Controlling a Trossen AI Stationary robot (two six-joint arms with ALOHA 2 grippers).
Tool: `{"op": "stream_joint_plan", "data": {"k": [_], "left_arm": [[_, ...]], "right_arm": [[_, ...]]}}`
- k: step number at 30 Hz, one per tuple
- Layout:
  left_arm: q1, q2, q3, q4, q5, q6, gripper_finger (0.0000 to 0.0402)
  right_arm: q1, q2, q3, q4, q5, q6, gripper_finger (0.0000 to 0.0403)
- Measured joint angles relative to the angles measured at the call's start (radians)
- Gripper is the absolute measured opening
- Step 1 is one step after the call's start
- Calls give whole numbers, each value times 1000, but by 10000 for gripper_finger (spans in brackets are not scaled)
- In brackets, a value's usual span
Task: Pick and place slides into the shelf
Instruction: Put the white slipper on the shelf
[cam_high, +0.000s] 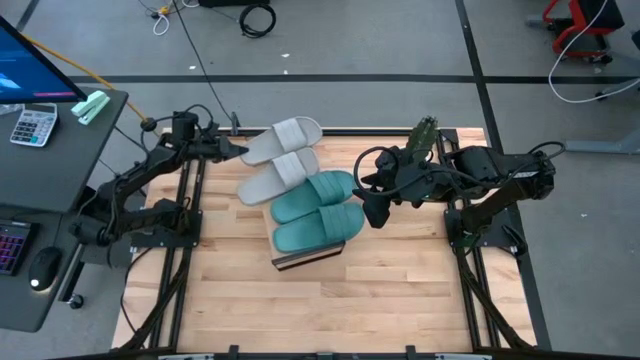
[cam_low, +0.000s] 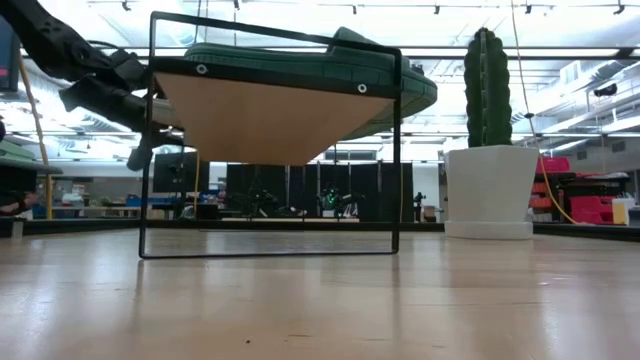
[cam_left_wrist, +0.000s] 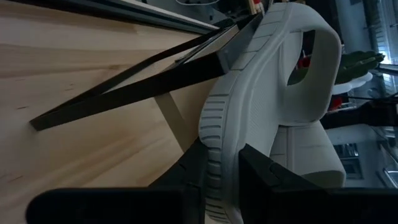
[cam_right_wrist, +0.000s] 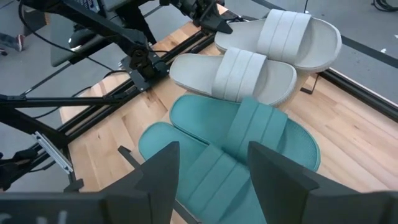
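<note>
The shelf (cam_high: 310, 256) stands mid-table with several slides lying across it. Two teal slides (cam_high: 318, 228) (cam_high: 315, 193) rest sole-down at its near end, and a pale grey slide (cam_high: 278, 180) lies beyond them. The farthest pale grey slide (cam_high: 290, 136) sits at the shelf's far end, and my left gripper (cam_high: 240, 151) is shut on it. My right gripper (cam_right_wrist: 217, 180) hovers open above the teal slides (cam_right_wrist: 236, 149), touching nothing. In the low view the shelf's underside (cam_low: 270, 120) and a teal slide (cam_low: 340, 60) show. My left gripper pinches the far grey slide's ribbed sole rim (cam_left_wrist: 217, 155) between its two fingers (cam_left_wrist: 264, 177), at the slide's end toward the table's left. The fingers come nearly level from the table's left, slanting slightly down. The slide's other end lies over the shelf's far end.
A potted cactus (cam_high: 425, 135) stands at the table's far right, close behind my right arm. A desk with a calculator (cam_high: 33, 126) and a mouse lies beyond the table's left edge. Bare slatted tabletop (cam_high: 300, 310) stretches in front of the shelf.
</note>
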Motion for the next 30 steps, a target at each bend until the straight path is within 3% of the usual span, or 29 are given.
{"op": "stream_joint_plan", "data": {"k": [30], "left_arm": [[-1, 18, -2, 12, 44, -1, 64]], "right_arm": [[-20, 0, 0, 0, 19, -31, 196]]}}
